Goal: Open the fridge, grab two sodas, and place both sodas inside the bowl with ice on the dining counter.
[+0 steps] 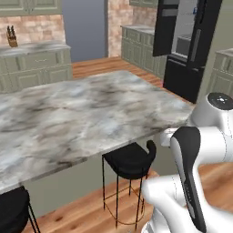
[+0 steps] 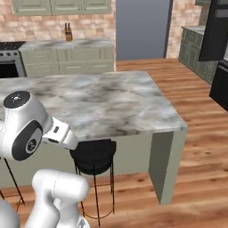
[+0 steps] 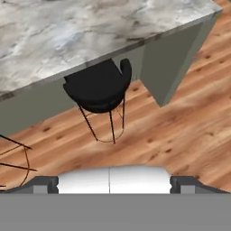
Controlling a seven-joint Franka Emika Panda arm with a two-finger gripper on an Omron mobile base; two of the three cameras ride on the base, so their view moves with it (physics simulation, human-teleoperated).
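The black fridge (image 1: pixel 184 68) stands at the far right behind the island, only the left upper door swung open on a light grey shelved interior. A tiny blue speck (image 1: pixel 195 10) sits on an upper shelf, too small to tell whether it is one of the sodas. In the right base view the fridge (image 2: pixel 218 35) shows at the right edge. The marble dining counter (image 1: pixel 82 118) (image 2: pixel 102 102) (image 3: pixel 90 27) lies ahead of me; the bowl with ice is out of view. My gripper (image 3: pixel 113 182) points down at the floor in front of the island, open, with nothing between its fingertips (image 3: pixel 45 182).
A black stool (image 1: pixel 129 159) (image 2: pixel 93 156) (image 3: pixel 101 85) is tucked under the island's near edge, another (image 1: pixel 11 209) further left. Wood floor (image 3: pixel 180 131) runs to the right of the island's end panel. A wall counter with a knife block (image 2: pixel 68 32) lines the brick back wall.
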